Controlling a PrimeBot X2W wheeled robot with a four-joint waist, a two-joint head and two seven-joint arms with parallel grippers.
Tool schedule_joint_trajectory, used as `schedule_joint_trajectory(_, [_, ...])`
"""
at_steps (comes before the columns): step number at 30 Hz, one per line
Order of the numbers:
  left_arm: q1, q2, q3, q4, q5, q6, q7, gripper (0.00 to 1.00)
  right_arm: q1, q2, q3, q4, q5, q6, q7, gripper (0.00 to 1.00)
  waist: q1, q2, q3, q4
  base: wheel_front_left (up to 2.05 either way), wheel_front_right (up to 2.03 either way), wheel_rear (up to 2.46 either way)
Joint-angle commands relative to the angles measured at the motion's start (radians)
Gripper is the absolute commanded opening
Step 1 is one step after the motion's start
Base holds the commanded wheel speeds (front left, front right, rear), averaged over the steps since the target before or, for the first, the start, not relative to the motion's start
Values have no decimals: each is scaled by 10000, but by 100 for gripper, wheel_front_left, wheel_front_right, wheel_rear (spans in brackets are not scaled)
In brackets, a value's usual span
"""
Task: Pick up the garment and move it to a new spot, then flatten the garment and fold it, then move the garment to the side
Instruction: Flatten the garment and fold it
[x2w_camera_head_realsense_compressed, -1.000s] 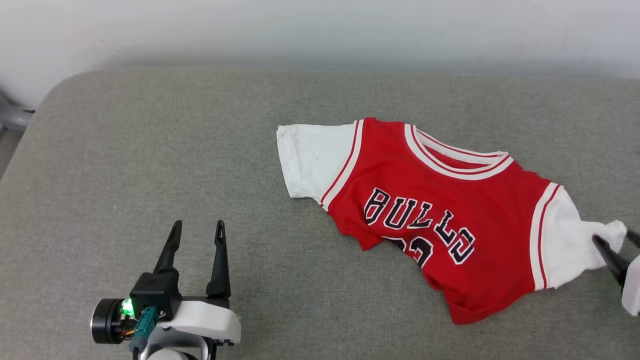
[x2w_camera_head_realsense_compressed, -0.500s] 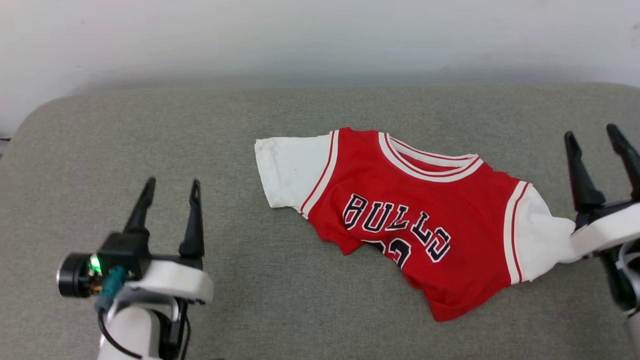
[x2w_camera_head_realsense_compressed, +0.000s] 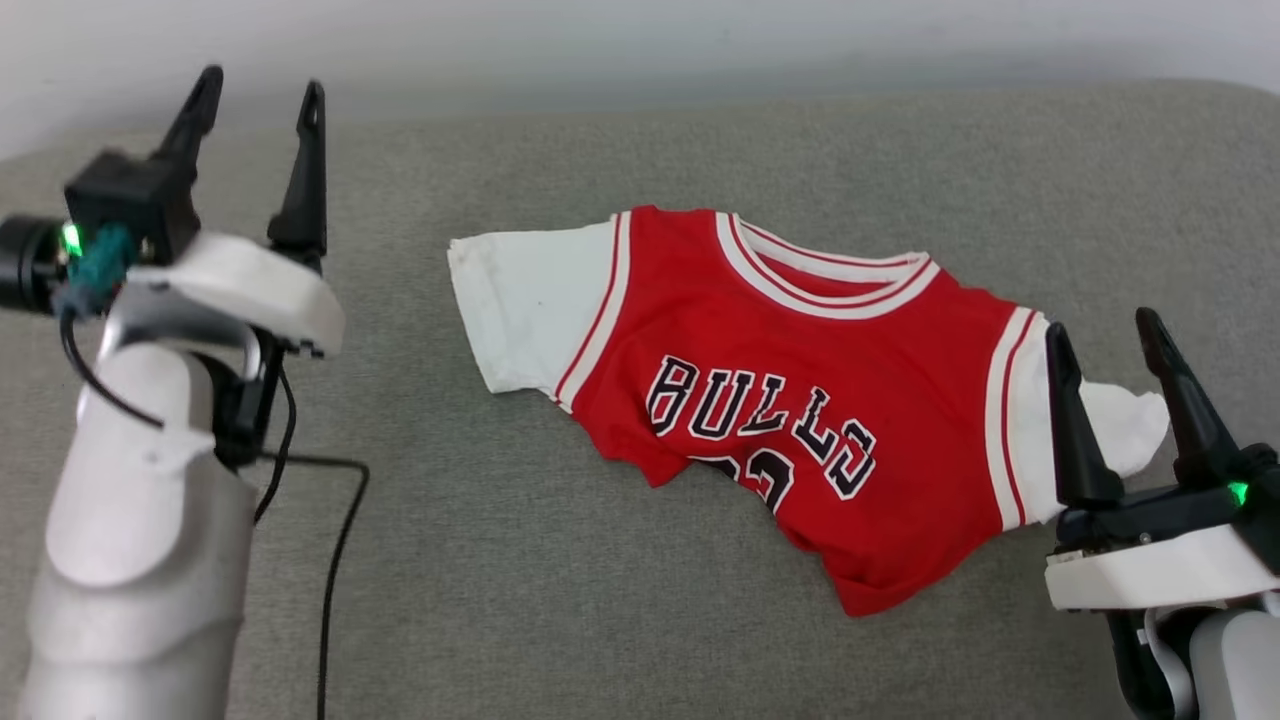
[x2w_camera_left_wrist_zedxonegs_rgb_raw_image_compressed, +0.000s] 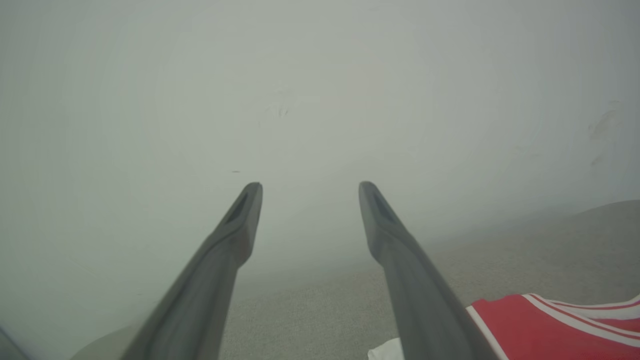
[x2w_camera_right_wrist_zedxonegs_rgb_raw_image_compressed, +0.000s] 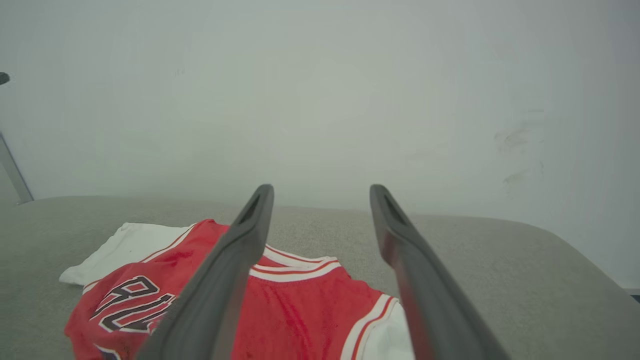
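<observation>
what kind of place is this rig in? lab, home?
Likely a lab or test bay, not certain: a wide grey fabric-covered padded surface with rounded corners set against a bare pale wall, with one red-and-white "BULLS" jersey T-shirt laid out on it.

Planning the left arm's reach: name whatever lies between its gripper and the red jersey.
Nothing visible: bare grey fabric cushion separates the open left gripper from the white sleeve of the red BULLS jersey.
</observation>
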Motion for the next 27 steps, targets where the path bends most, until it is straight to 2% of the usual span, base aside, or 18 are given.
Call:
schedule_joint_trajectory(1, [-520,201,-265,201,-148,-46,410,100,154,112,23,-187,-109,-10,-24,100,0,0,293,-241,0,0,0])
schedule_joint_trajectory(5, [-1615,885,-1561,703,-744,-63,2355,100,218,257,51,-338,-150,-10,-25,100,0,0,699,-520,0,0,0])
schedule_joint_trajectory(12, [-3263,1850,-3711,1316,-2879,-63,6496,100,-113,327,117,-459,-196,-10,-25,100,0,0,1424,-808,0,0,0])
schedule_joint_trajectory(13, [-3263,1850,-3711,1316,-2879,-63,6496,100,-113,327,117,-459,-196,-10,-25,100,0,0,1424,-808,0,0,0])
schedule_joint_trajectory(21, [-4624,2155,-4733,2494,-4595,-65,9477,100,-639,350,358,-485,-252,-10,-24,100,0,0,2204,-1088,0,0,0])
schedule_joint_trajectory(27, [-5184,2334,-5211,3379,-4971,-66,10547,100,-1011,376,486,-465,-259,-10,-24,100,0,0,2701,-1346,0,0,0])
